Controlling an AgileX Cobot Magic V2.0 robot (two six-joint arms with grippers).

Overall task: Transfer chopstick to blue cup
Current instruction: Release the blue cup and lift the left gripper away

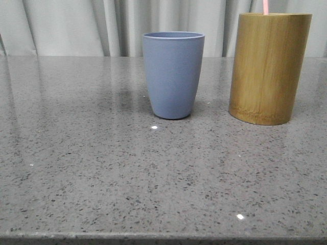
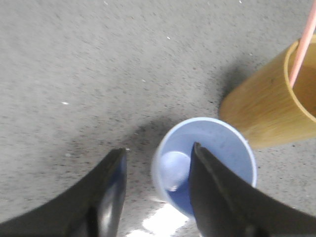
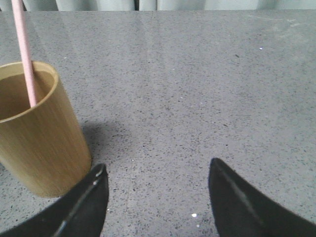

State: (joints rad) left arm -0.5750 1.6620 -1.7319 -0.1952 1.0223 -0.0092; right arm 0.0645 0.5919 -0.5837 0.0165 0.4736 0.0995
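Note:
The blue cup [image 1: 173,74] stands upright and empty at the middle of the table. To its right, a pale pink chopstick [image 1: 265,6] sticks up out of a bamboo cylinder [image 1: 269,68]. In the left wrist view my left gripper [image 2: 159,150] hangs open above the blue cup [image 2: 217,148], one finger over its mouth, with the chopstick [image 2: 302,44] leaning in the cylinder [image 2: 269,106] beyond. My right gripper [image 3: 156,168] is open over bare table beside the cylinder [image 3: 39,143], where the chopstick [image 3: 25,54] rests against the inner wall. Neither gripper shows in the front view.
The speckled grey stone tabletop [image 1: 102,168] runs to a front edge at the bottom of the front view. A pale curtain [image 1: 76,25] hangs behind the table.

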